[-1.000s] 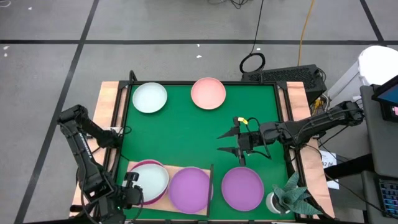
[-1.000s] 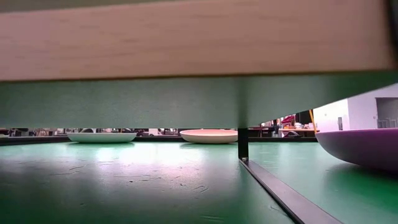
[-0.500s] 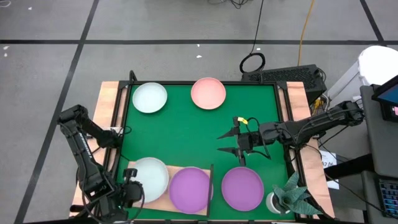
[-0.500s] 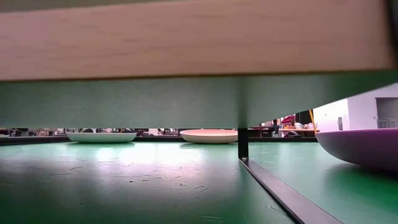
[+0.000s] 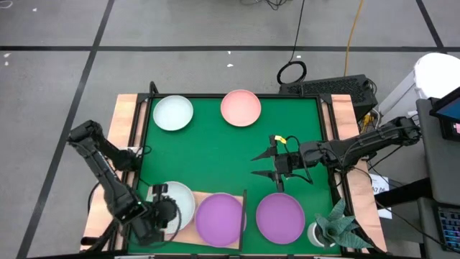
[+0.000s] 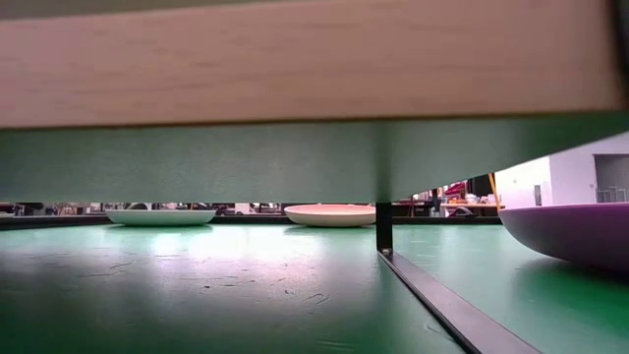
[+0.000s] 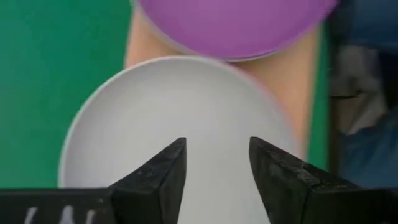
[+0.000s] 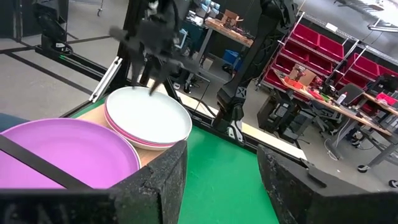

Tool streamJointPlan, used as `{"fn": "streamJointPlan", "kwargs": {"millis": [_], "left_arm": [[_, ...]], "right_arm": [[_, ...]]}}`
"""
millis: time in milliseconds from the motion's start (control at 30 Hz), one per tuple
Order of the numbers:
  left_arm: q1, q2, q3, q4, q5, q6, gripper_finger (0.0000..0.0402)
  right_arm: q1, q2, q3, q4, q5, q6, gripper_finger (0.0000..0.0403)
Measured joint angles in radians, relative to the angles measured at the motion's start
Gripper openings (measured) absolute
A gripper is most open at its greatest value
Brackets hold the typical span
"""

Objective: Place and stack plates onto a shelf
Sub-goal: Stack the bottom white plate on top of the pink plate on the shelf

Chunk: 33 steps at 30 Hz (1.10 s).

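Change: a second earlier the left claw [image 5: 162, 208] was closed on the white plate [image 5: 177, 203], tilted over the pink plate [image 8: 134, 139]; it had since let go, and the white plate lay flat on the stack.
Left claw: fingers spread, over the white plate's rim, gripping nothing.
Stack: on the shelf [image 5: 188, 232], near-left table corner, beside a purple plate [image 5: 219, 219].
Right claw [image 5: 267, 164]: spread, empty, mid-table.

On the shelf [image 5: 188, 229] a plate stack [image 5: 176, 203] sits left of a single plate [image 5: 219, 218]. Right of the shelf's upright edge [image 5: 244, 208] lies another plate [image 5: 280, 216]. Two more plates [image 5: 173, 113] [image 5: 241, 107] lie side by side at the mat's [image 5: 223, 155] far edge.
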Motion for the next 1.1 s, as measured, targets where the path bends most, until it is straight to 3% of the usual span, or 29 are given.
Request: {"fn": "streamJointPlan", "kwargs": {"millis": [367,867,1100], "left_arm": [[0.020,0.000,-0.213,0.187,0.116,-0.005,0.0073],[-0.048,-0.001,-0.258,0.341,0.200,-0.077,0.0066],[-0.053,-0.001,-0.255,0.308,0.199,-0.103,0.0066]], "right_arm": [[0.000,0.000,0.000,-0.032,0.000,0.000,0.0176],[0.000,0.000,0.000,-0.031,0.000,0.001,0.0176],[0.000,0.000,0.000,-0.030,0.000,0.001,0.0176]]}}
